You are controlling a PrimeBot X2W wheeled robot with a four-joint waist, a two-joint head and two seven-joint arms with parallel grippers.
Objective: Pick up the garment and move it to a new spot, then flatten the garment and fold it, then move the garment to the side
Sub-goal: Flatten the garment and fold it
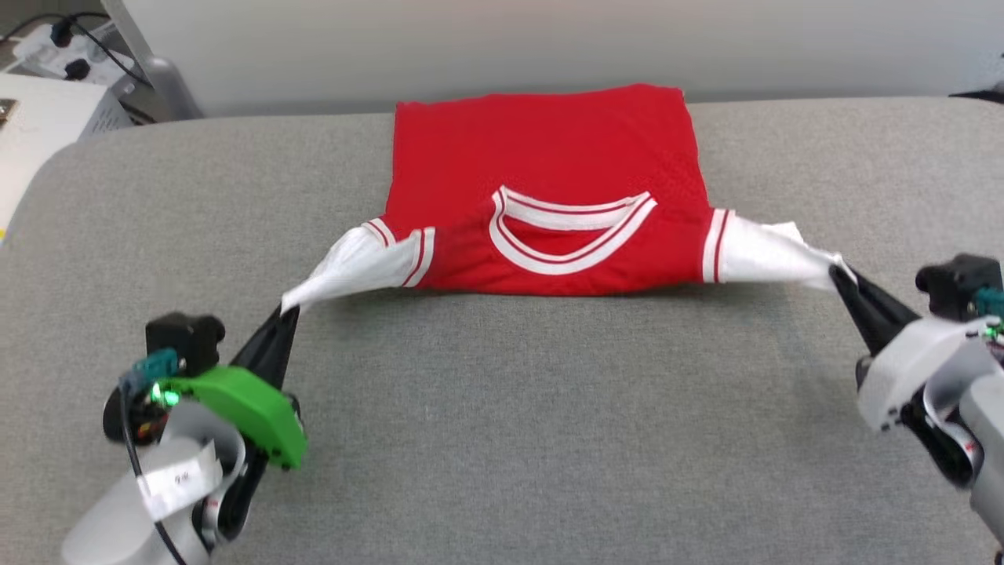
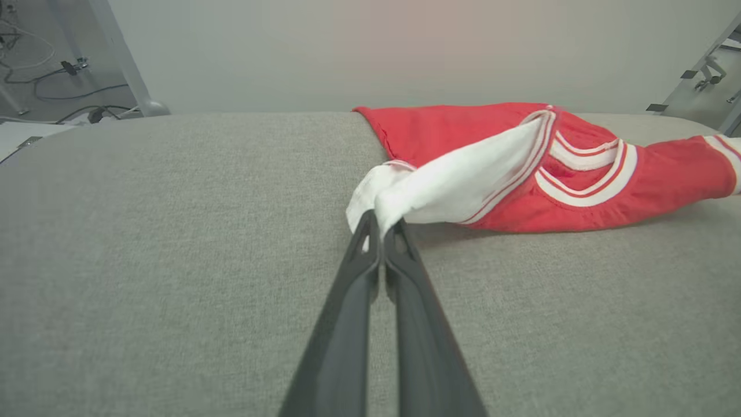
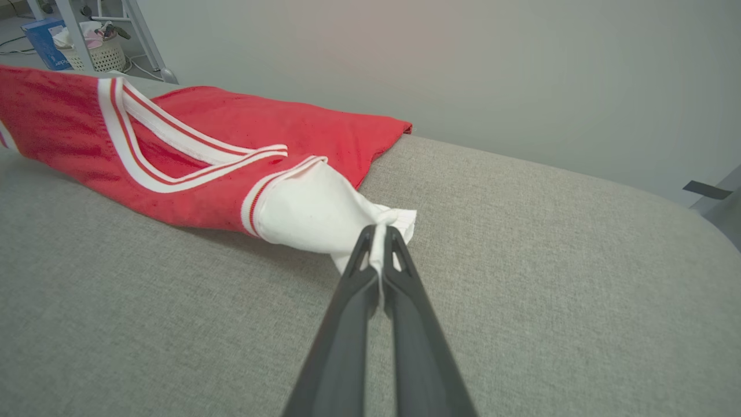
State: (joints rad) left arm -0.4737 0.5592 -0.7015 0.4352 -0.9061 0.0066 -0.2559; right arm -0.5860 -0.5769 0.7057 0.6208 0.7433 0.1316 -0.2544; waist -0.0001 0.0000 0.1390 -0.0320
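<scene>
The garment (image 1: 541,165) lies on the grey table (image 1: 502,424), a red jersey with its striped collar facing me and the plain red back panel stretching toward the far edge. Both white sleeves are pulled outward and lifted a little. My left gripper (image 1: 287,312) is shut on the tip of the left sleeve (image 2: 440,191), and my right gripper (image 1: 839,275) is shut on the tip of the right sleeve (image 3: 312,214). In the wrist views my left gripper (image 2: 381,223) and my right gripper (image 3: 379,230) each pinch bunched white cloth. The chest lettering is hidden.
The grey padded table has rounded corners and runs to a pale wall behind. A white box with cables (image 1: 47,86) stands off the table's far left corner. A metal frame leg (image 2: 124,58) and a basket (image 3: 95,52) stand on the floor beyond.
</scene>
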